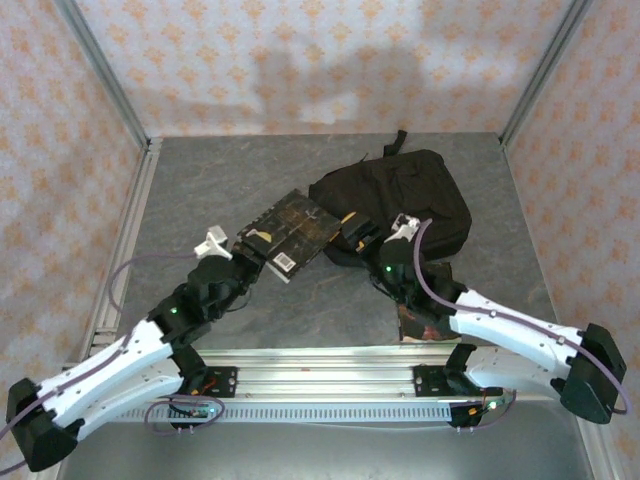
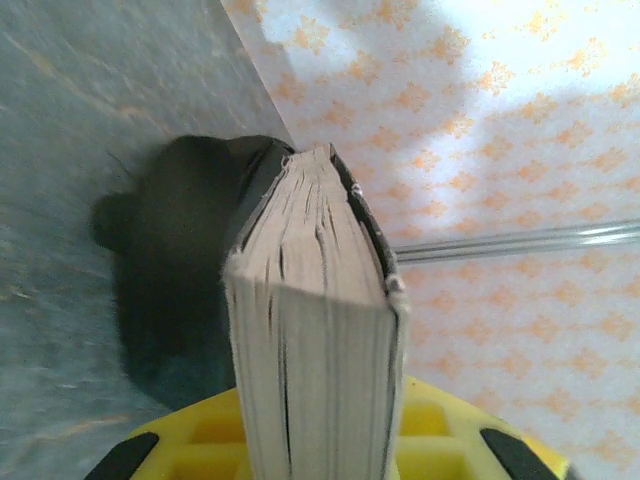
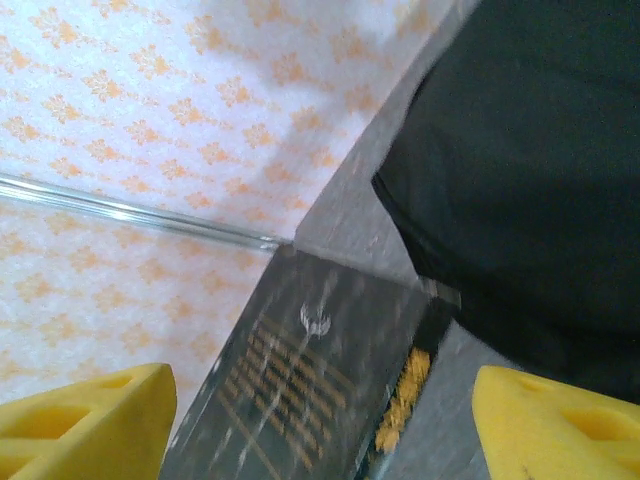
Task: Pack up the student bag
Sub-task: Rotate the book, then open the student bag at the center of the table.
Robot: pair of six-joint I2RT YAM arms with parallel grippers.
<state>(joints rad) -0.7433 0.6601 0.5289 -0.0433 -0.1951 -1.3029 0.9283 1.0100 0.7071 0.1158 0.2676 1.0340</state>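
Thick book (image 1: 290,232), dark cover, angled across the middle of the grey mottled worktop (image 1: 200,190), with a white barcode label (image 1: 284,262) at its near corner. Up close, the cream page edges (image 2: 310,330) look rough and slightly gapped. Gold lettering (image 3: 285,375) runs across the cover below a small pale emblem (image 3: 315,318). Behind, wallpaper (image 1: 300,60) with orange motifs and a metal frame post (image 1: 105,70). A reddish-brown flat thing (image 1: 415,322) lies by the near edge, partly hidden.

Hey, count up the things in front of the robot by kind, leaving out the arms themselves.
Backpacks: 1, the black student bag
Books: 1, the dark-covered book
Unidentified: 1, a dark reddish item partly under the right arm
Total: 3
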